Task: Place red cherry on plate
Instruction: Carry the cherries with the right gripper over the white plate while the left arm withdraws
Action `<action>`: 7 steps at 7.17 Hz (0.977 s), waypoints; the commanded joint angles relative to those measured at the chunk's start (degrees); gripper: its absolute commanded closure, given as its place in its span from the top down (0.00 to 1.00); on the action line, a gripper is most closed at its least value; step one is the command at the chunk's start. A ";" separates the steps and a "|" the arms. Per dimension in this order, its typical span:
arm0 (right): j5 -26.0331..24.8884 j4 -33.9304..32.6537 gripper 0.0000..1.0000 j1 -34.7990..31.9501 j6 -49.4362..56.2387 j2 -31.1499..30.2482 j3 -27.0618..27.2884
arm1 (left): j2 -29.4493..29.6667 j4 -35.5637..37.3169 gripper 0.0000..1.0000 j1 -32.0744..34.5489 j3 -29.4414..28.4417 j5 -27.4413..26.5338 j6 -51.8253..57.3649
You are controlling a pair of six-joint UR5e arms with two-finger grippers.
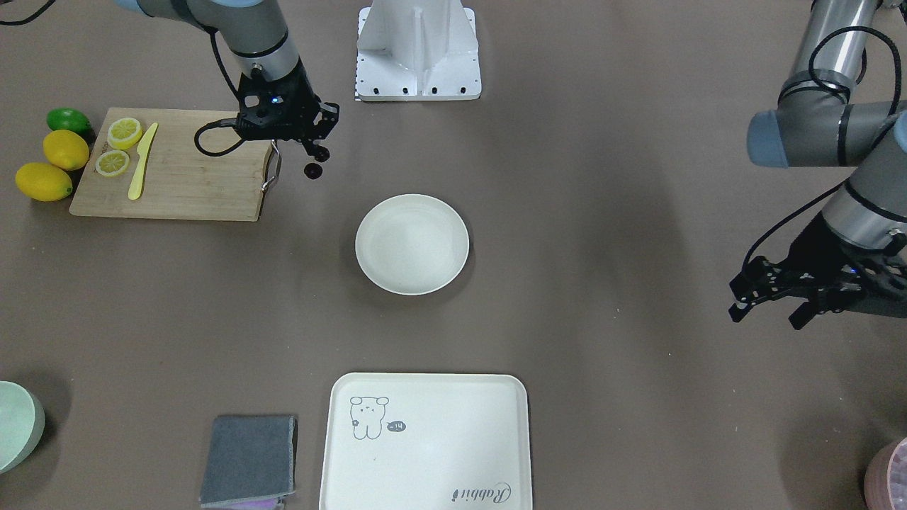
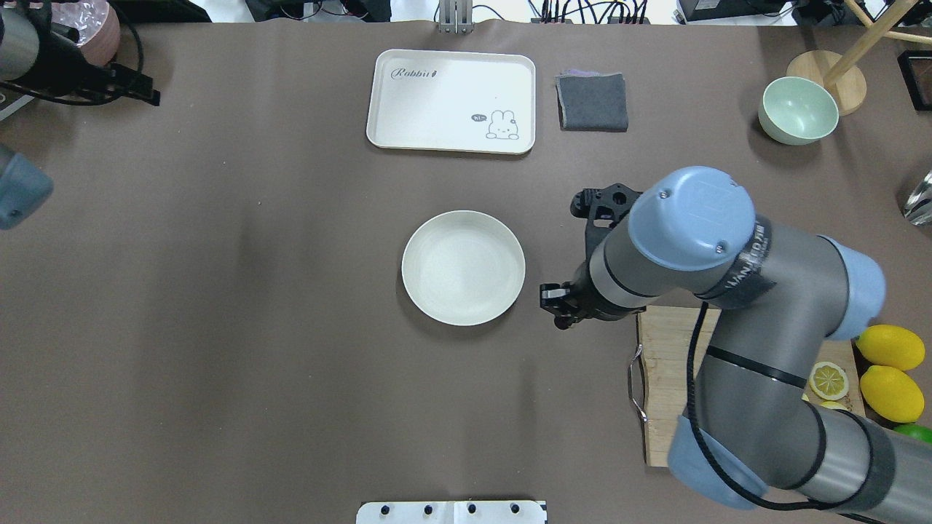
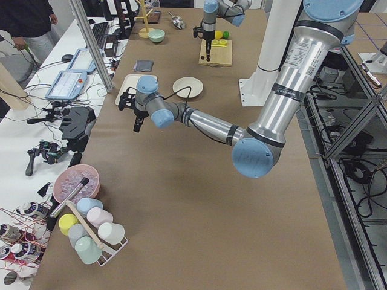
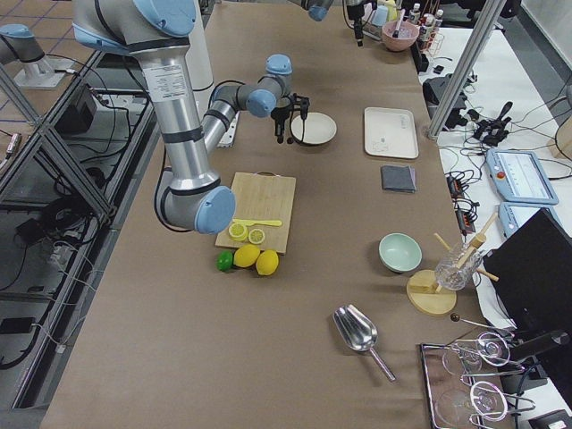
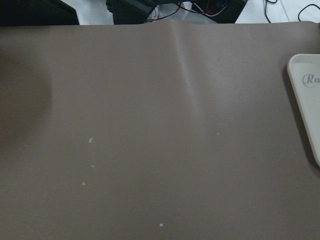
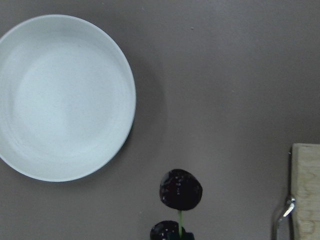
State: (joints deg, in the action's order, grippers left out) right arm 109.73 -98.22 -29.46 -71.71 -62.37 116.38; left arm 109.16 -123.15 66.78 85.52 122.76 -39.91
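Note:
The red cherry is a dark, glossy pair on thin stems, and it hangs from my right gripper, which is shut on it. In the right wrist view the red cherry dangles over bare table, between the plate and the corner of the cutting board. The round off-white plate sits empty at the table's centre. From overhead, the right gripper is just right of the plate. My left gripper hovers open and empty, far off to the side.
A wooden cutting board carries lemon slices and a yellow knife. Lemons and a lime lie beside it. A rabbit tray, grey cloth and green bowl line the far edge.

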 commanded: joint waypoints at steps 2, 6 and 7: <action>-3.20 -0.84 0.00 0.02 0.17 14.68 -14.72 | -4.47 7.98 0.98 9.56 -0.71 2.90 18.60; -5.23 10.40 0.00 0.64 0.00 20.27 -31.73 | -7.47 10.55 0.98 17.32 -0.88 5.20 28.48; -5.14 10.59 0.00 0.64 -0.09 20.27 -32.27 | -7.39 10.64 0.98 17.42 -0.88 5.21 28.57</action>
State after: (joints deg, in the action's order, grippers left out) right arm 104.73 -88.75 -28.89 -71.68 -42.48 85.98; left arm 101.80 -112.84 83.54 84.63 127.58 -12.12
